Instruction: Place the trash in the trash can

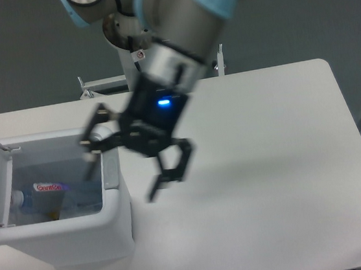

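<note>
Bottle in bin, tool beside

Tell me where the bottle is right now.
The bottle lies inside the trash can at the table's left edge, below and left of the open end effector.

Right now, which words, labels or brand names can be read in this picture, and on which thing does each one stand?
Red label on the bottle lying inside the trash can: red lettering, too blurred to read.
The open hand: motion-blurred, no lettering readable.
Nothing else readable.
</note>
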{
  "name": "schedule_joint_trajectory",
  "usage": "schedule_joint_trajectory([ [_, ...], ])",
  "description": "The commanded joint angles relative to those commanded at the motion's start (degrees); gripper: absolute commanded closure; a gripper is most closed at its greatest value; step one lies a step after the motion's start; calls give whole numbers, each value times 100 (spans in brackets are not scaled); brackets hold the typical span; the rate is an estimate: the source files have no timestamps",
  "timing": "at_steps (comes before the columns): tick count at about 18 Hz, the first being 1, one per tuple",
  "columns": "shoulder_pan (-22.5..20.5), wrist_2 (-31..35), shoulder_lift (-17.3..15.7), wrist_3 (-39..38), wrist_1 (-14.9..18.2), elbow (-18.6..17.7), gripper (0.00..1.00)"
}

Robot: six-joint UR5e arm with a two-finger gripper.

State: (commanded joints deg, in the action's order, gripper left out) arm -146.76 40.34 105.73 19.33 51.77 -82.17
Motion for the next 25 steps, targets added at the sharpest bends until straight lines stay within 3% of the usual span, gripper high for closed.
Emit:
schedule_joint_trajectory([
  [5, -449, 53, 149, 413, 26, -334, 0],
  [8, -800, 62, 79, 1447, 35, -983, 0],
  [11, -976, 79, 96, 1942, 35, -1187, 0],
  [13, -994, 533, 219, 2293, 53, -1170, 0],
  [17, -863, 2220, 457, 3093, 62, -1082, 0],
  [19, -801, 2582, 536, 3156, 62, -1003, 0],
  [21, -600, 3283, 798, 3725, 96, -654, 0],
  [23, -406, 3961, 887, 3815, 315, -459, 0],
  [25, -406, 4087, 975, 4016, 474, -274, 0],
])
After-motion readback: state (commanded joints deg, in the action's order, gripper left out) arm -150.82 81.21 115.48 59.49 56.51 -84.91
